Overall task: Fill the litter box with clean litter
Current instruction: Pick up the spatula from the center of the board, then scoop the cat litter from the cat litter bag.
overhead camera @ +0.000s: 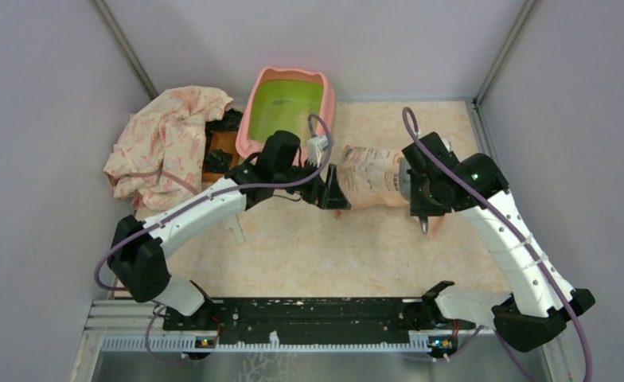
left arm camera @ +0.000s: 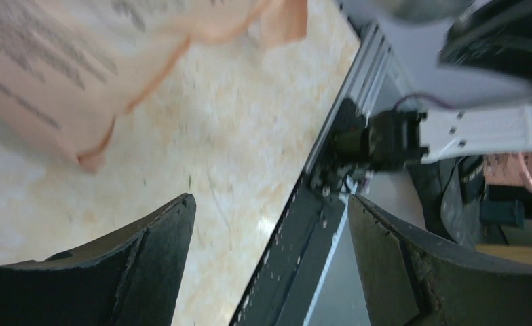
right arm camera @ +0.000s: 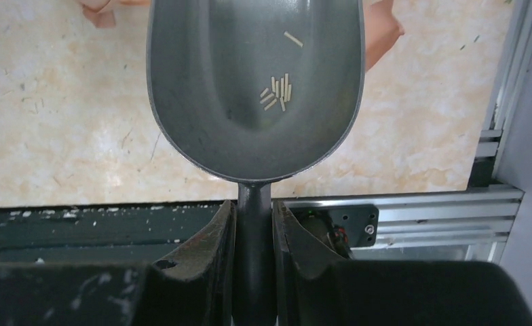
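Currently the bag (overhead camera: 372,177) lies flat mid-table (overhead camera: 309,247). The left gripper (overhead camera: 333,191) is just off the bag's left end, jaws spread wide and empty, with bare table between them in the wrist view. The right gripper (right arm camera: 255,210) is at the bag's right end, pinched tight on the scoop (right arm camera: 250,88) handle. The scoop bowl is face-up and nearly empty, with a few pale litter (right arm camera: 277,92) sticks inside. The litter box (overhead camera: 251,127) sits behind the bag, to its left, green inside; can't tell if it holds any litter. A crumpled cloth (overhead camera: 165,147) is further left of the bag, past the box.
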Robot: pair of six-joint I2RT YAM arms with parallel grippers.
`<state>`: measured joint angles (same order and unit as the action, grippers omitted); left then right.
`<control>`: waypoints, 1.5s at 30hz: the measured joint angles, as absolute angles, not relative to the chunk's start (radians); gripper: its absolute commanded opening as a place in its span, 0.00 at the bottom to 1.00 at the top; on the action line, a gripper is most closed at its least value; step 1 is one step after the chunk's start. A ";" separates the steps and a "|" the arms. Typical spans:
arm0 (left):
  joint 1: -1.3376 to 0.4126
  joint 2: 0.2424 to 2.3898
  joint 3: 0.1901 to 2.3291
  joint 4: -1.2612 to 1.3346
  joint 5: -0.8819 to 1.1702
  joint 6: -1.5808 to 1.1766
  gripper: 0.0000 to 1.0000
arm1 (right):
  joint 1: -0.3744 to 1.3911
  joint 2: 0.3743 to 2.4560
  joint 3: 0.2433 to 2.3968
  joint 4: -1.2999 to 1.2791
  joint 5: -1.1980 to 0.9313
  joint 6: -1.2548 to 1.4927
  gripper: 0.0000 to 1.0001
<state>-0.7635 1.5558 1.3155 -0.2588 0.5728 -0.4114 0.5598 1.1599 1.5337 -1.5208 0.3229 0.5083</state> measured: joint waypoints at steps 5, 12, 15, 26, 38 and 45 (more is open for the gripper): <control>-0.797 1.467 1.044 -0.179 0.589 -0.462 0.51 | 0.559 1.078 1.512 -1.525 0.262 0.519 0.00; -0.820 1.492 0.886 -0.042 0.592 -0.533 0.36 | 0.559 1.041 1.497 -1.535 0.256 0.535 0.00; -0.820 1.567 0.907 0.026 0.583 -0.558 0.17 | 0.559 1.052 1.497 -1.534 0.257 0.536 0.00; -0.820 1.972 1.065 0.242 0.544 -0.709 0.21 | 0.558 1.038 1.481 -1.533 0.273 0.533 0.00; -0.805 2.095 1.255 0.214 0.451 -0.760 0.19 | 0.558 0.991 1.430 -1.533 0.280 0.502 0.00; -0.762 2.148 1.343 0.180 0.426 -0.759 0.18 | 0.558 1.002 1.414 -1.534 0.287 0.486 0.00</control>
